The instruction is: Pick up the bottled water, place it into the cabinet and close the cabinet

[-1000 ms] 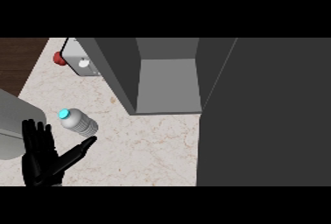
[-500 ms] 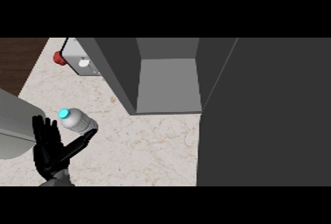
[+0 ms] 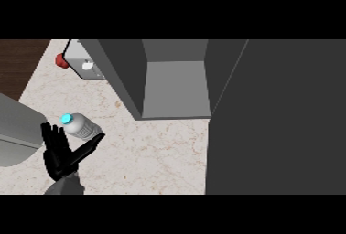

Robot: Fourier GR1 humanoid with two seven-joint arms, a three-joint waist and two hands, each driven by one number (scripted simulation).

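Since the left hand (image 3: 62, 153) at lower left is spread open right against the bottle (image 3: 79, 126), I'd say we're at the pickup step, next curl around it, cabinet (image 3: 174, 89) open up top.

On the speckled counter (image 3: 155, 151) a bottled water (image 3: 79, 126) stands near the left side, its turquoise cap (image 3: 67, 119) turned up toward the view. The left hand (image 3: 59, 153) comes up from the lower edge with fingers straight and spread; its fingertips (image 3: 47, 130) lie just left of the bottle and its thumb (image 3: 90, 145) reaches up beneath the bottle (contact cannot be judged). Above and right, the grey cabinet (image 3: 174, 87) stands open, and its dark door (image 3: 277, 119) fills the right side. A small grey box (image 3: 86, 64) with a red knob (image 3: 61, 60) sits at upper left.
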